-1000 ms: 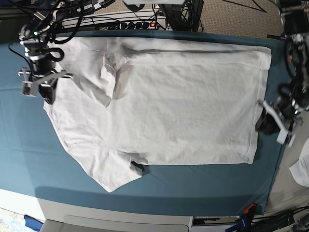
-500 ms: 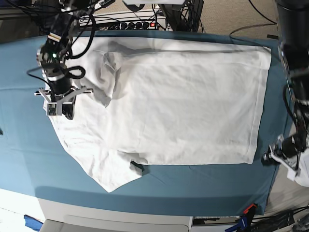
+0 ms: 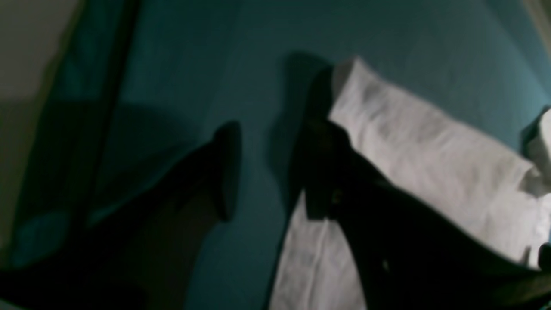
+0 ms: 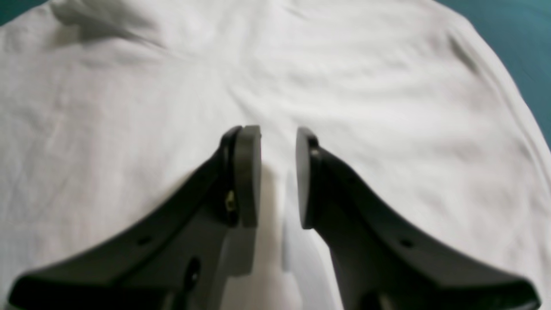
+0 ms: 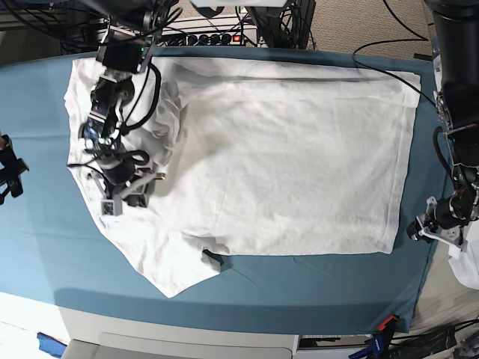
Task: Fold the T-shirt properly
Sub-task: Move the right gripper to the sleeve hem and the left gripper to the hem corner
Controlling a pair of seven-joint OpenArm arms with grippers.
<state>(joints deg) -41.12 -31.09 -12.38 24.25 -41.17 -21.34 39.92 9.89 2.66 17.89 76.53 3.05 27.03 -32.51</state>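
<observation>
White T-shirt [image 5: 284, 164] flat on the teal cloth [image 5: 45, 247]; right gripper [image 4: 278, 176] a little open above it, left gripper [image 3: 267, 172] part open by the cloth's edge.

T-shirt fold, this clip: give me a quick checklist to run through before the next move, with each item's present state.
1. T-shirt lies spread on the teal table cloth: ok.
2. Right gripper has let go; its fingers stand apart over the fabric with nothing between them: ok.
3. Left gripper is free of the shirt; open, over bare cloth beside the shirt's corner: ok.
4. Near sleeve is folded in: not ok, it sticks out toward the table's front edge.
5. Far edge is folded over cleanly: cannot tell, though a fold line shows along it.
</observation>
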